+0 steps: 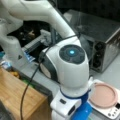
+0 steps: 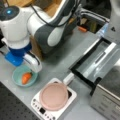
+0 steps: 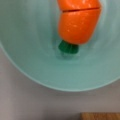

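- the gripper (image 2: 27, 65) hangs low over the teal bowl (image 2: 17, 75) at a front view's left, with the white and blue wrist of the arm right above it
- whether the fingers are spread or closed, and whether they have hold of anything, cannot be told: no view shows them
- the toy carrot (image 2: 26, 78) lies inside the bowl; in the wrist view the carrot (image 3: 78, 22) fills the upper middle, its green stem end pointing down, with a cut line across the orange body
- the bowl (image 3: 30, 50) sits on the grey table (image 2: 62, 62) (a strip of wood shows at the wrist view's bottom right)
- near the bowl, toward a front view's bottom, a white cooker (image 2: 40, 105) carries a pink pan (image 2: 53, 96) with a white handle; both front views show the pan (image 1: 103, 95)
- a metal oven (image 2: 105, 100) stands at a front view's right, its door (image 2: 97, 60) folded open
- a wooden board (image 1: 17, 95) lies at a front view's bottom left
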